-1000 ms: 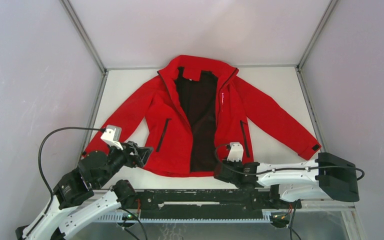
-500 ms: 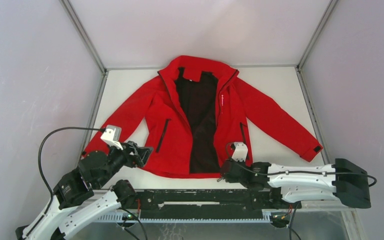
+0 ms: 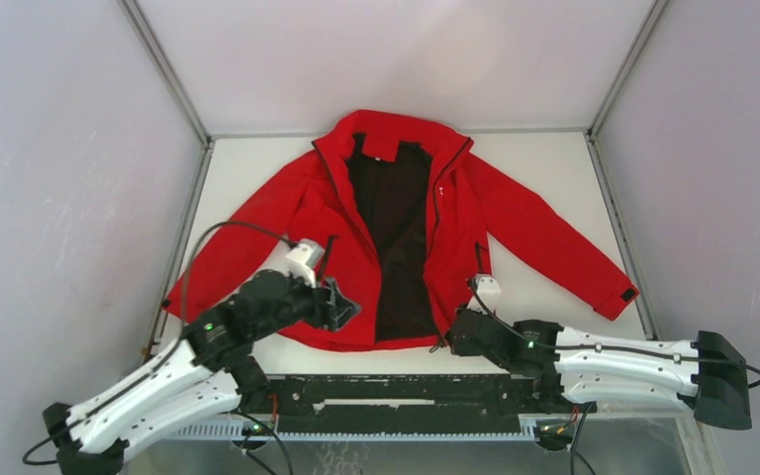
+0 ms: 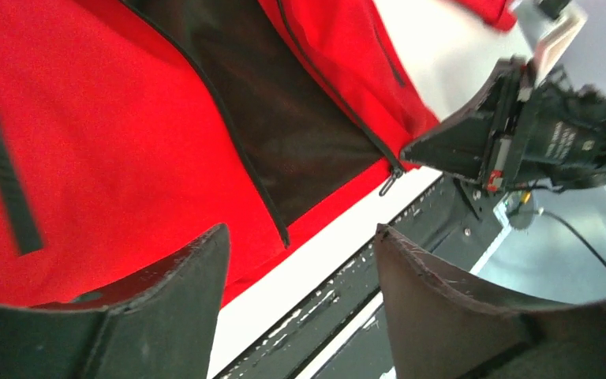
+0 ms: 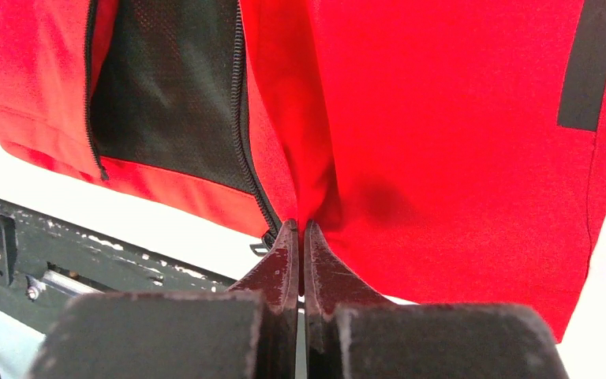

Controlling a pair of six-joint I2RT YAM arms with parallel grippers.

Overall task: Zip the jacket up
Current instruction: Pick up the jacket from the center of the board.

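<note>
The red jacket [image 3: 356, 228] lies open on the white table, collar far, black lining [image 3: 396, 247] showing. My right gripper [image 3: 452, 341] is shut on the jacket's bottom hem [image 5: 316, 197] just right of the dark zipper [image 5: 245, 158], with a fold of red fabric pinched between the fingers; the zipper's lower end sits beside them. My left gripper [image 3: 344, 309] is open above the left front panel's hem [image 4: 126, 181], with nothing between its fingers [image 4: 197, 268]. In the left wrist view the right gripper [image 4: 442, 150] sits at the zipper's bottom end [image 4: 388, 180].
A black rail [image 3: 396, 391] runs along the table's near edge below the hem. Grey walls enclose the table on three sides. The jacket's sleeves [image 3: 564, 247] spread out to both sides, with a black pocket slit [image 3: 322, 267] on the left panel.
My left arm has swung right and forward from the left sleeve to the left panel's hem. My right arm has stretched out while its gripper stays at the hem, raised slightly.
</note>
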